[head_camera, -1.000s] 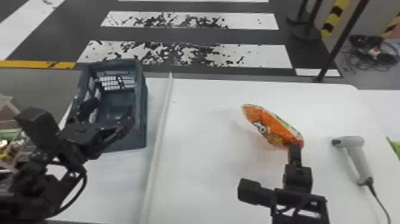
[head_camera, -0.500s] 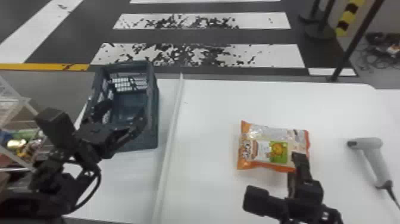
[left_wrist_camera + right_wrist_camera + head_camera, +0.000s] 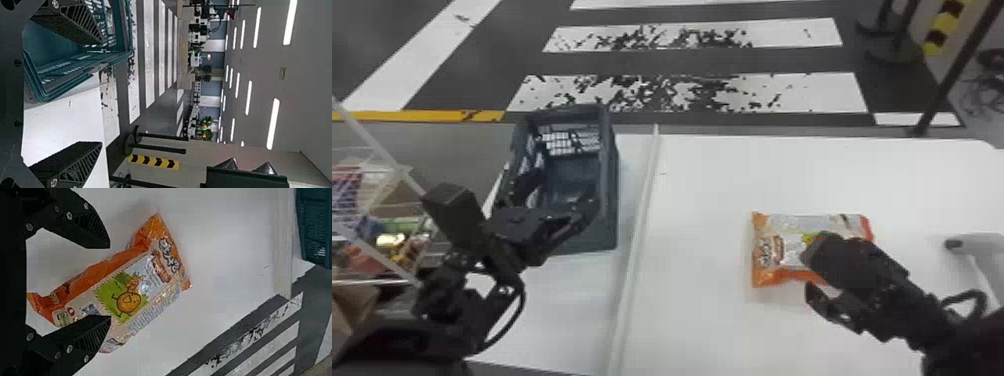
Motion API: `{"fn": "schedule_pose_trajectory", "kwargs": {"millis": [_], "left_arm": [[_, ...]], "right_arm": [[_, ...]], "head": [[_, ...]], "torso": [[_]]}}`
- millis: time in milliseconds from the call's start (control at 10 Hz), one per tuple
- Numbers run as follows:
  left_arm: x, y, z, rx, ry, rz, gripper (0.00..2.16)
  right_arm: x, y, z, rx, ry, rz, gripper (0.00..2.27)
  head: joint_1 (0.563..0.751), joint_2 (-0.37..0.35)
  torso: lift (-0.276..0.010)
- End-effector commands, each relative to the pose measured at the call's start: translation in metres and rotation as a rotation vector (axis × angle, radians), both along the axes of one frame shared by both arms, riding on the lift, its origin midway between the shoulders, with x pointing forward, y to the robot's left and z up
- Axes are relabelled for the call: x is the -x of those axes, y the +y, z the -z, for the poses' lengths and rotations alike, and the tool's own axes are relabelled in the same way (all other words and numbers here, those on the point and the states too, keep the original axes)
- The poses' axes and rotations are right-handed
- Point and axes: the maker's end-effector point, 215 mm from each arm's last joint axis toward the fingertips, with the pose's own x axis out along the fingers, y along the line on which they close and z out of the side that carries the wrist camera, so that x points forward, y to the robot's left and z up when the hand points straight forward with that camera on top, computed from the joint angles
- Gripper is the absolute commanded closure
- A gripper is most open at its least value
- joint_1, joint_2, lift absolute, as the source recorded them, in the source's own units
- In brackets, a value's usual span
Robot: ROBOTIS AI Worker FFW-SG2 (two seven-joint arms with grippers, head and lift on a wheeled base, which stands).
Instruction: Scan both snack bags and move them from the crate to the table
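In the head view, my right gripper (image 3: 808, 271) is low over the near right part of a snack bag (image 3: 784, 247) lying flat on the white table (image 3: 702, 320). The right wrist view shows this gripper (image 3: 110, 282) with its fingers wide apart on either side of the orange-and-cream snack bag (image 3: 145, 282), not closed on it. My left gripper (image 3: 563, 185) stands open over the dark crate (image 3: 609, 200) at the left. In the left wrist view, nothing is between the fingers of the left gripper (image 3: 101, 92), and one finger overlaps the crate (image 3: 78, 70).
A handheld scanner (image 3: 982, 250) lies at the table's right side, partly behind the right arm. A raised white strip (image 3: 639, 240) runs between the crate and the bag. Beyond the left arm is a wire rack (image 3: 382, 240) with goods.
The bag was tilted up at the right gripper and now lies flat with its printed face up. The right gripper has turned and opened. The left arm looks the same.
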Motion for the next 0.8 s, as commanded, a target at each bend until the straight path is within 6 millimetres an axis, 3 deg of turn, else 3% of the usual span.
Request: {"fn": "schedule_pose_trajectory", "kwargs": {"millis": [0,200,400,500,700], "left_arm": [[0.000,0.001,0.001,0.000,0.002,-0.001,0.08],[0.000,0.001,0.002,0.001,0.003,-0.001,0.08],[0.000,0.001,0.002,0.001,0.003,-0.002,0.08],[0.000,0.001,0.003,0.001,0.005,-0.001,0.08],[0.000,0.001,0.002,0.001,0.004,-0.001,0.08]], "right_arm": [[-0.009,0.008,-0.010,-0.097,-0.004,0.009,0.77],[-0.021,0.018,-0.022,-0.187,-0.028,0.026,2.04],[-0.039,0.013,-0.031,-0.217,-0.064,0.045,2.26],[-0.049,0.007,-0.027,-0.219,-0.073,0.060,2.26],[-0.067,-0.009,-0.003,-0.183,-0.090,0.090,2.26]], "head": [[0.695,0.136],[0.695,0.145],[0.695,0.155],[0.695,0.153],[0.695,0.131]], "torso": [[-0.088],[-0.088],[-0.088],[-0.088],[-0.088]]}}
